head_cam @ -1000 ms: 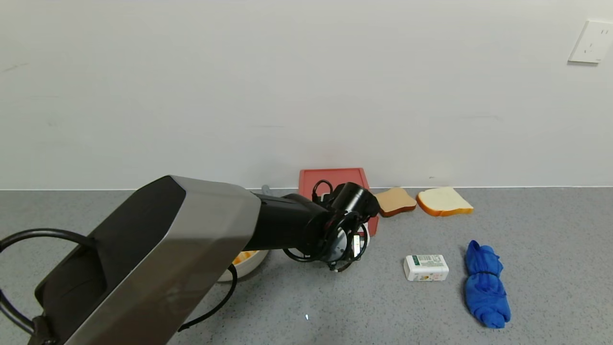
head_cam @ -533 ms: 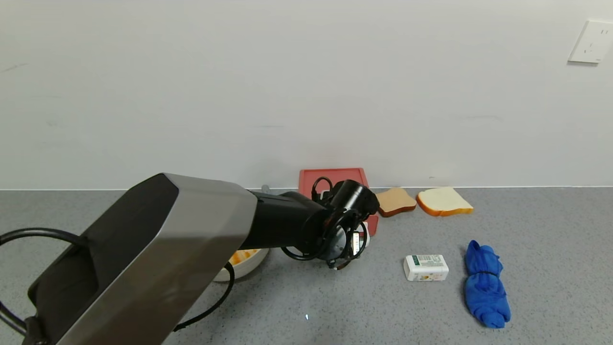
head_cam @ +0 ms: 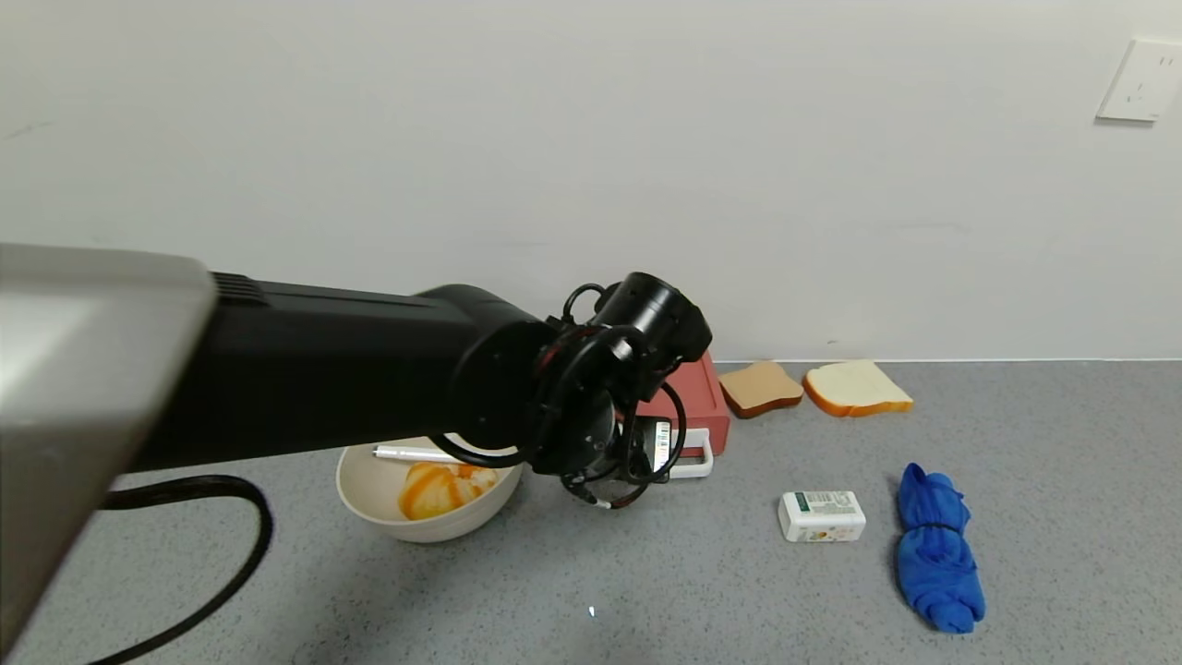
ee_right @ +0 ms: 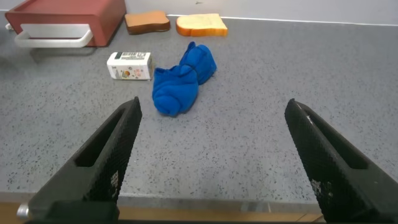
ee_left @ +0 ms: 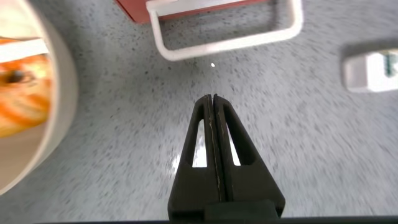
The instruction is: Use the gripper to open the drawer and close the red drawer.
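Note:
The red drawer (head_cam: 700, 405) lies on the grey counter against the wall, its white loop handle (head_cam: 694, 458) facing me. No tray stands out from the box. My left arm reaches across from the left, and its black wrist (head_cam: 646, 319) hangs above the drawer's front left. In the left wrist view the left gripper (ee_left: 212, 97) is shut and empty, pointing down at bare counter a little short of the handle (ee_left: 230, 45). The right gripper (ee_right: 212, 106) is open and empty, well above the counter near its front edge, far from the drawer (ee_right: 68, 12).
A beige bowl (head_cam: 369, 499) with orange food and a white utensil stands left of the drawer. A white packet (head_cam: 821, 515) and a rolled blue cloth (head_cam: 937, 550) lie to the right. Two bread slices (head_cam: 813, 388) lie by the wall.
My left arm has lifted and swung up, raising the wrist off the drawer's front. The bowl it was covering now shows. The other objects have not moved.

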Robot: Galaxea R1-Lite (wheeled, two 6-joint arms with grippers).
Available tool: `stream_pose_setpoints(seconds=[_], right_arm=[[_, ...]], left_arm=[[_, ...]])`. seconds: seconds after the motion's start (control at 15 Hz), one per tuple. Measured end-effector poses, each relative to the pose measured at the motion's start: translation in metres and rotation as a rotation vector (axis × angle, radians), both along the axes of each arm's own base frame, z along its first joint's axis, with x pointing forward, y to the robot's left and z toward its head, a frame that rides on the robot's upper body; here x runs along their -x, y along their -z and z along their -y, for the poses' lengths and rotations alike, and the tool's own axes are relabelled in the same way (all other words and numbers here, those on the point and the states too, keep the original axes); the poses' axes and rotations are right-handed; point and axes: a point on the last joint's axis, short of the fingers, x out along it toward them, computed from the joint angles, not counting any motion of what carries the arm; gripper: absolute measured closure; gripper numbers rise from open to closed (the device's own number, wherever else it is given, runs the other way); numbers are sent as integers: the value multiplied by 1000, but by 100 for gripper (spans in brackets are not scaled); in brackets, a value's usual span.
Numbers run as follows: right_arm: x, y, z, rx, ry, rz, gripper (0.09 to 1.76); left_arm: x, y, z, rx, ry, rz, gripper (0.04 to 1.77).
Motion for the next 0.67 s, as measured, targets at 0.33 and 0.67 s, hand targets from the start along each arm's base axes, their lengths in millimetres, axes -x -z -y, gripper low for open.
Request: stream_pose_setpoints(seconds=[0.33, 0.67], right_arm=[[0, 0, 0, 0, 0, 0, 15], [0, 0, 0, 0, 0, 0, 15]], left_arm=[[52, -51, -53, 19, 151, 42, 170], [91, -58, -114, 59, 349, 121, 170]])
